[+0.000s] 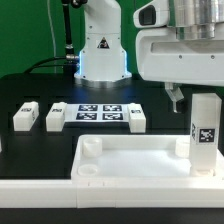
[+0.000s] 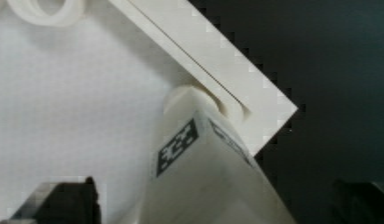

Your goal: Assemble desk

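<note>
The white desk top (image 1: 130, 158), a tray with a raised rim, lies at the front of the table. One white leg (image 1: 204, 130) with a black-and-white tag stands upright in its corner at the exterior view's right. In the wrist view this leg (image 2: 215, 160) sits on a round socket by the tray's rim (image 2: 207, 60). My gripper (image 1: 200, 100) is over the top of the leg. Its jaws are open and straddle the leg with a gap on both sides, as the wrist view (image 2: 207, 208) shows. Both dark fingers stand clear of the leg.
Three loose white legs lie behind the tray: two at the exterior view's left (image 1: 26, 116) (image 1: 56, 118) and one near the middle (image 1: 136, 118). The marker board (image 1: 97, 111) lies between them. The robot base (image 1: 100, 50) stands at the back.
</note>
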### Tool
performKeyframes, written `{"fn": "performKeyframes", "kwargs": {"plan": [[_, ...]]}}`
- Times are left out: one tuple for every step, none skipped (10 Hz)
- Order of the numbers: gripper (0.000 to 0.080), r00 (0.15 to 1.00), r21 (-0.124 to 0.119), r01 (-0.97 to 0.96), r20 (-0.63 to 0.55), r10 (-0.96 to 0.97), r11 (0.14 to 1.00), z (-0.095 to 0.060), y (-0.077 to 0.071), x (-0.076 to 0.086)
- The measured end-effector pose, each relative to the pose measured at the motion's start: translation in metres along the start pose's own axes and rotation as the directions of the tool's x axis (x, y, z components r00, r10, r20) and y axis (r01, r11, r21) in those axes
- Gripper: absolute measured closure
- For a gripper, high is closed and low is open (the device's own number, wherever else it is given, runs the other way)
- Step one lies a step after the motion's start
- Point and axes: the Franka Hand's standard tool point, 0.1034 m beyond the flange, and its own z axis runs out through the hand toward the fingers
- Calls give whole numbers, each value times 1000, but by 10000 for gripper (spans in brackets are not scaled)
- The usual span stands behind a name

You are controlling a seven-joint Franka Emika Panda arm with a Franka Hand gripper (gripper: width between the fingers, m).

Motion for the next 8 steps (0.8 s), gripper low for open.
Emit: {"fn": "performKeyframes", "kwargs": {"plan": [[150,985,-20,173,-10,-173,985,0,-2,0],[150,947,-35,320,-11,-320,947,3,-7,-2],[150,959,-29,284,-10,-284,958,3,-7,-3],[244,962,-29,274,-11,-274,961,3,-7,-2],[381,961,-29,275,-11,-275,961,3,-7,-2],[381,978,-28,206,-12,-207,978,3,-7,-3],[504,991,-31,130,-14,-130,991,4,-4,-1],[504,995,-31,100,-15,-101,995,4,-4,-1]]}}
